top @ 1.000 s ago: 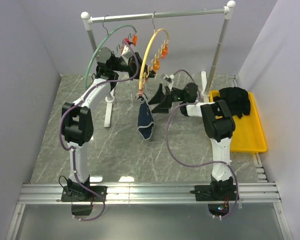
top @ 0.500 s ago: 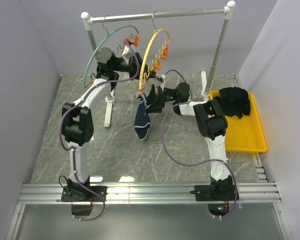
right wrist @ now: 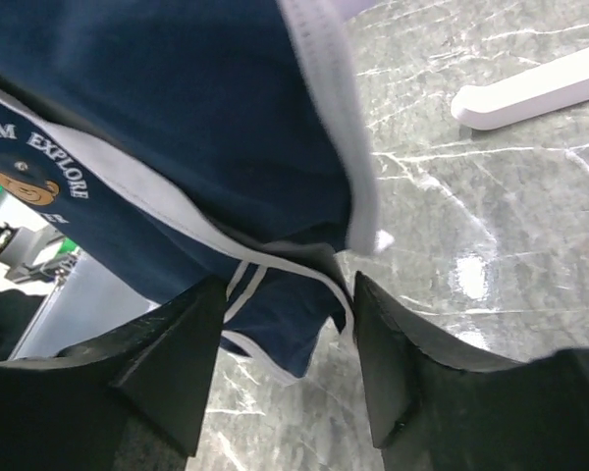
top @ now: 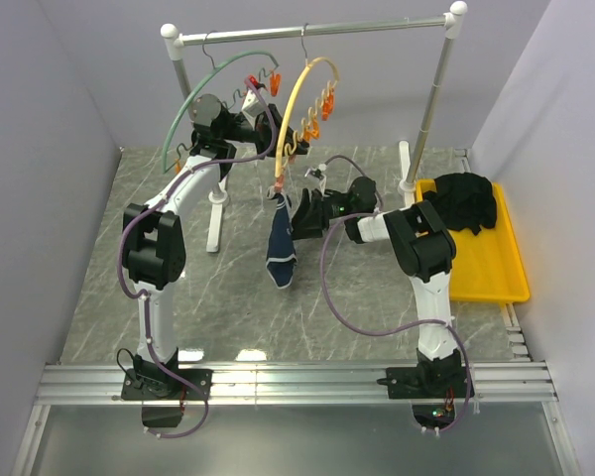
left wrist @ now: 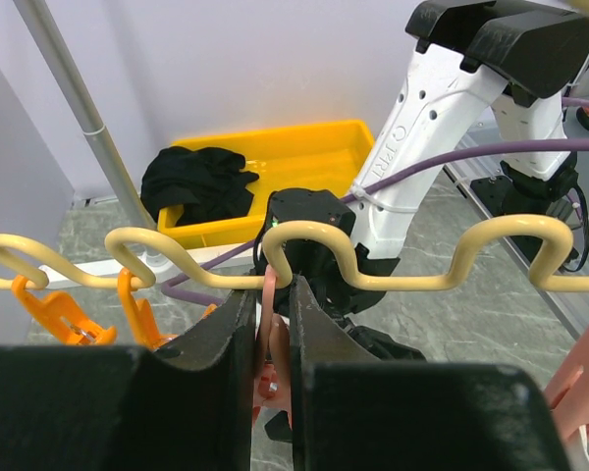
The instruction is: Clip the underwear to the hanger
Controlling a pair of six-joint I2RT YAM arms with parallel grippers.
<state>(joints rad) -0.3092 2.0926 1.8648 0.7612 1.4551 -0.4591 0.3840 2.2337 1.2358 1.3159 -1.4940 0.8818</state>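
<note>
The navy-blue briefs (top: pixel 281 243) hang from the lower end of the yellow arc hanger (top: pixel 296 94), above the counter (top: pixel 178 288). The left end effector (left wrist: pixel 272 299) is clamped on a peach clip (left wrist: pixel 271 343) — the right end effector (right wrist: pixel 285 285) gapes open at the briefs' hem.

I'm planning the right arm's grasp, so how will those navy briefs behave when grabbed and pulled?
Likely floppy: the navy briefs hang limp and folded from one top corner at the yellow hanger. Probably light, since that small hold carries them. A pull may swing them, as the hanger hangs by its hook.
</note>
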